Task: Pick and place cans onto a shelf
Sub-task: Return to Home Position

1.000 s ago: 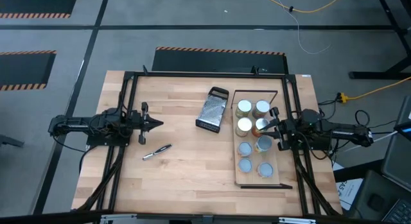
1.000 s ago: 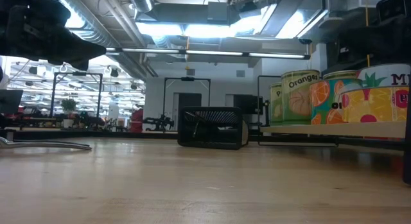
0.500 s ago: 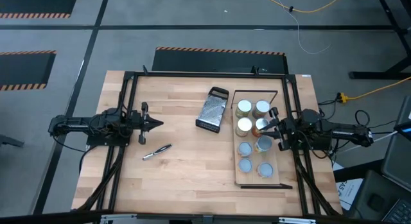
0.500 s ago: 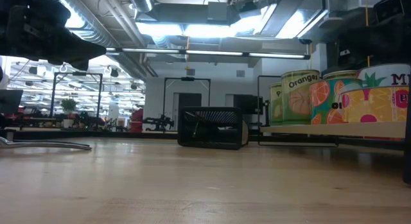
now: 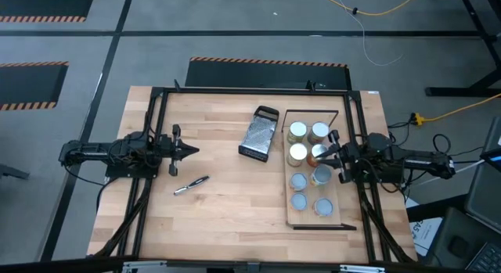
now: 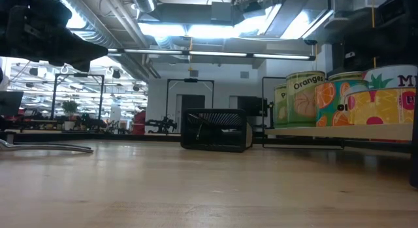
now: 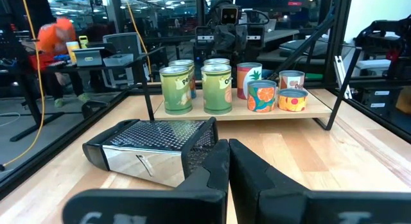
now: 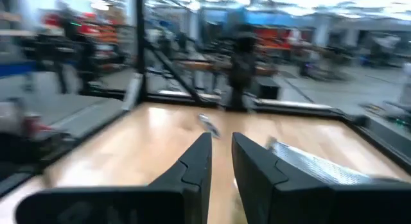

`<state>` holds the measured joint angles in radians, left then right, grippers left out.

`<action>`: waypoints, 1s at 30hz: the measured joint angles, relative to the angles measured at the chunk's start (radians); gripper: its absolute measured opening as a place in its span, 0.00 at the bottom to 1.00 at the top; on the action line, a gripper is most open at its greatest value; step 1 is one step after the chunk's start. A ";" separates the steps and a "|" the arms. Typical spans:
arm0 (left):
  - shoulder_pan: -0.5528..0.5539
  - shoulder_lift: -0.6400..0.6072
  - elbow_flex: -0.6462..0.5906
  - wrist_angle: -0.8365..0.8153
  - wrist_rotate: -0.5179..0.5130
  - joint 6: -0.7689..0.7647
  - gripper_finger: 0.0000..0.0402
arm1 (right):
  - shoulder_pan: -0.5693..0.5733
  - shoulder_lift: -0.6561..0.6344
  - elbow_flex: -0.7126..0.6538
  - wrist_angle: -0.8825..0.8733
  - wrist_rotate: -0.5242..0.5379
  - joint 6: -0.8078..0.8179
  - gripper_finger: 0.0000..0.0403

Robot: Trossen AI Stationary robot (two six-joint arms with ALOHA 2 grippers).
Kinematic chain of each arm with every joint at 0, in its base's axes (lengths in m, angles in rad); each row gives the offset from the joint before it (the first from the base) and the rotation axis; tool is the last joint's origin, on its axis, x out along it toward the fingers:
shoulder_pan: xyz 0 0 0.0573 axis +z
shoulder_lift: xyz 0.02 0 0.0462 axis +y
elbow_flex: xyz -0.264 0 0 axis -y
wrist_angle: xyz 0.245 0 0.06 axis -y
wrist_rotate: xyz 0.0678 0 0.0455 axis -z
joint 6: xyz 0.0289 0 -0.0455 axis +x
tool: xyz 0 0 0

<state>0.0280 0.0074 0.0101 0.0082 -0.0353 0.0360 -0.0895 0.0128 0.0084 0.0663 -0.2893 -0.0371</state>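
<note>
Several cans [image 5: 298, 153] stand upright on the shelf [image 5: 311, 220], a long light-wood board on the table's right side. They also show in the left wrist view as cans [image 7: 218, 86] on the shelf [image 7: 257, 115], and in the low view as cans [image 6: 305, 98]. My right gripper [image 5: 331, 150] hovers level over the cans at the shelf's right edge, open by a narrow gap, with nothing between its fingers [image 8: 221, 147]. My left gripper [image 5: 189, 151] waits level over the table's left part, shut and empty [image 7: 228, 148].
A flat metal grater [image 5: 261, 134] lies left of the shelf near the table's middle. A slim silver pen-like tool [image 5: 191, 184] lies near my left gripper. A dark frame [image 5: 235, 89] borders the table's edges. Bare wood [image 5: 235, 202] lies between the tool and the shelf.
My right gripper has rolled slightly about its own pointing line while staying in place. Nothing on the table has moved.
</note>
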 joint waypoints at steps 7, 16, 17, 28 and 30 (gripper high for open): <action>0.000 0.000 0.000 0.000 0.000 0.000 0.00 | 0.000 0.038 0.000 -0.033 0.212 0.002 0.17; 0.000 0.000 0.000 0.000 0.000 0.000 0.00 | 0.000 0.066 0.000 -0.035 0.248 -0.043 0.17; 0.000 0.000 0.000 0.000 0.000 0.000 0.00 | 0.000 0.066 0.000 -0.035 0.253 -0.039 0.17; 0.000 0.000 0.000 0.000 0.000 0.000 0.00 | 0.000 0.066 0.000 -0.040 0.254 0.003 0.17; 0.000 0.000 0.000 0.000 0.000 0.000 0.00 | 0.000 0.066 0.000 -0.040 0.254 0.003 0.17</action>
<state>0.0279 0.0073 0.0101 0.0082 -0.0353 0.0360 -0.0895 0.0784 0.0086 0.0263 -0.0353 -0.0345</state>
